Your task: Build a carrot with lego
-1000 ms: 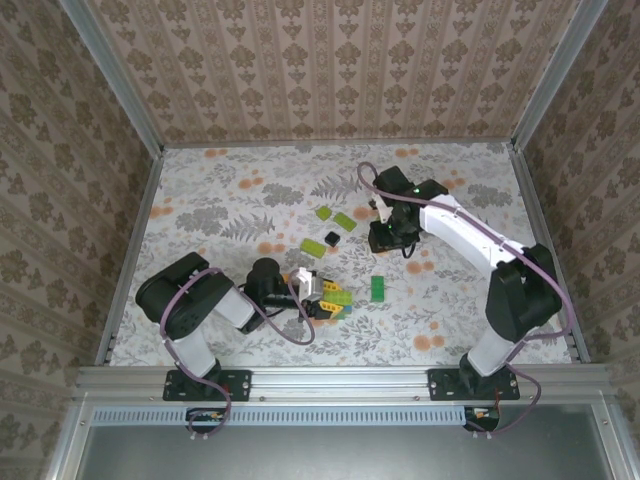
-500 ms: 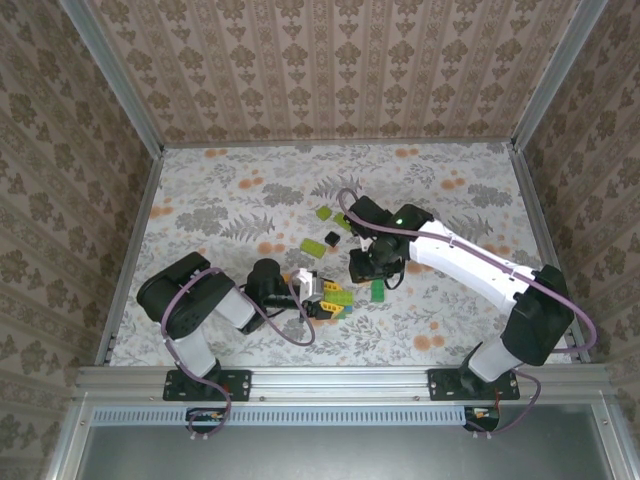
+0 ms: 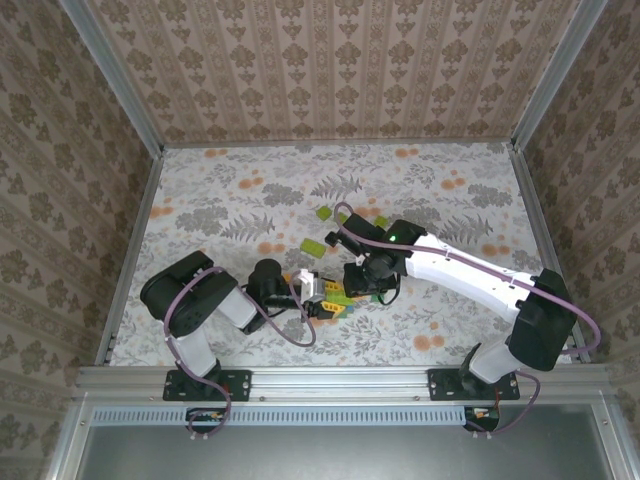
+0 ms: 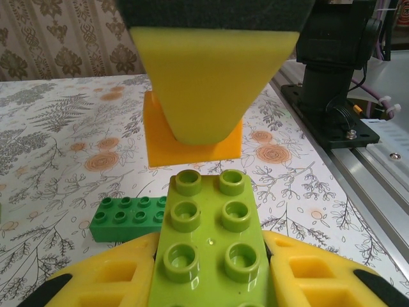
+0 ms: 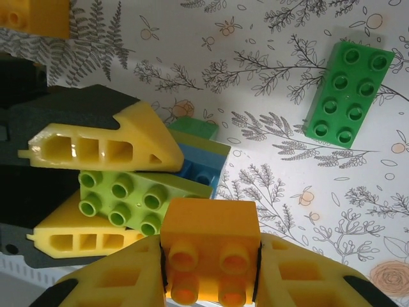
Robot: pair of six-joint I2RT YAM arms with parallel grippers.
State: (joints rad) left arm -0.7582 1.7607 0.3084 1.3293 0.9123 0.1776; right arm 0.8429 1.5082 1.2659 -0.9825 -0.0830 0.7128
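Flowered tabletop, near edge: the left gripper clamps a lime-green brick, the start of the carrot. Just beyond, the right gripper pinches an orange brick. I'd square it over those studs before pressing, with loose lego lying farther off.

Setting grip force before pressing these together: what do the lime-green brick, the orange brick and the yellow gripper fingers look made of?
The lime-green brick: hard moulded plastic, glossy, with a glint between its studs. The orange brick: seemingly the same plastic, smooth with crisp edges. The gripper fingers: yellow, matte, with hollow cells; likely plastic, whether rigid or soft is unclear.
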